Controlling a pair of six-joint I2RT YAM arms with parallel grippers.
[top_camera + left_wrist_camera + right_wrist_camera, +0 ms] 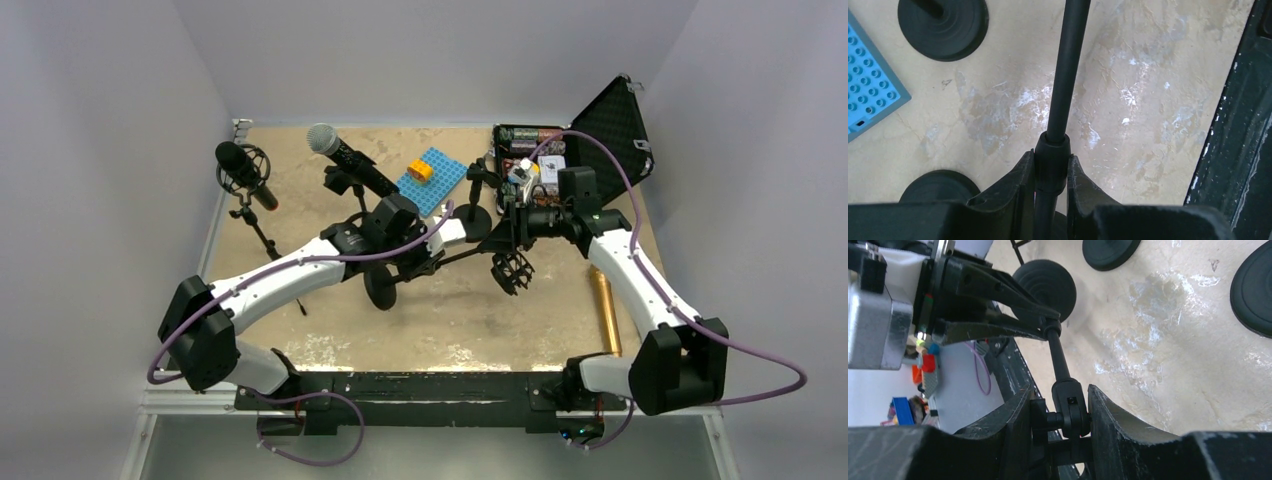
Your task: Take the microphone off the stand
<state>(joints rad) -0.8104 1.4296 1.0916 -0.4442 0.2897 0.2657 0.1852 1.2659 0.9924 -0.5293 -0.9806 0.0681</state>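
A black desk stand hangs tilted between my two arms, its round base (pixel 380 286) on the left and its shock mount (pixel 512 270) on the right; the mount looks empty. My left gripper (pixel 437 240) (pixel 1050 160) is shut on the collar of the stand's pole (pixel 1063 75). My right gripper (pixel 512 225) (pixel 1060 390) is shut on the stand's swivel joint (pixel 1070 410). One black microphone (pixel 240 168) sits in a shock mount on a tripod at the far left. A second microphone (pixel 345 155), with a grey mesh head, rests in a clip stand behind my left arm.
A blue baseplate (pixel 440 185) (pixel 868 95) with a yellow brick lies at the back. An open black case (pixel 600 135) with small parts stands at the back right. A brass tube (pixel 603 310) lies along the right edge. Another round-based stand (pixel 477 215) stands between the grippers.
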